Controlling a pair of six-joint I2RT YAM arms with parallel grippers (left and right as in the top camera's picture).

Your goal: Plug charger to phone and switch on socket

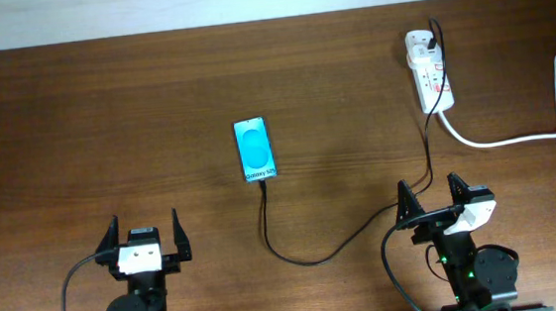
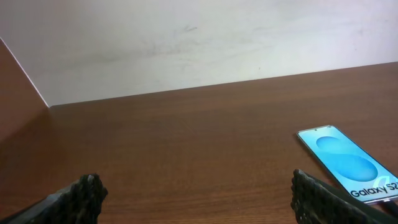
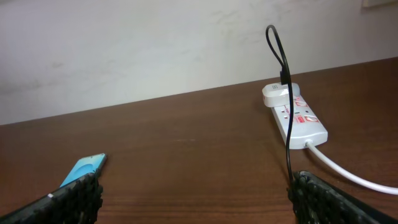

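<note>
The phone (image 1: 255, 149) lies flat near the middle of the brown worktop (image 1: 96, 110), screen up and lit cyan-blue, its long side running up and down the overhead frame. The charger (image 1: 306, 260), a thin black cable, meets the phone's lower edge, sags toward the bottom of the frame, climbs to the right and then runs straight up to the socket (image 1: 431, 76) in the upper right. Whether its tip is seated in the phone cannot be told from these views. The socket is a white strip with small red marks along it, and the position of its switches is too small to read. In the right wrist view the cable arches above the strip's far end and drops into a white block (image 3: 277, 94) sitting there. A thick white cord (image 1: 515, 139) leaves the strip's near end and curves off toward the right edge of the frame.

The left hand (image 1: 145, 237) sits at the lower left of the overhead frame, well apart from the phone. Its fingers (image 2: 78, 200) are spread wide with bare worktop between them, and the phone shows at the right edge of its wrist view. The right hand (image 1: 431, 198) sits at the lower right, also spread wide, with the cable passing just beside one finger. A pale wall (image 2: 186, 43) rises behind the worktop's far edge.
</note>
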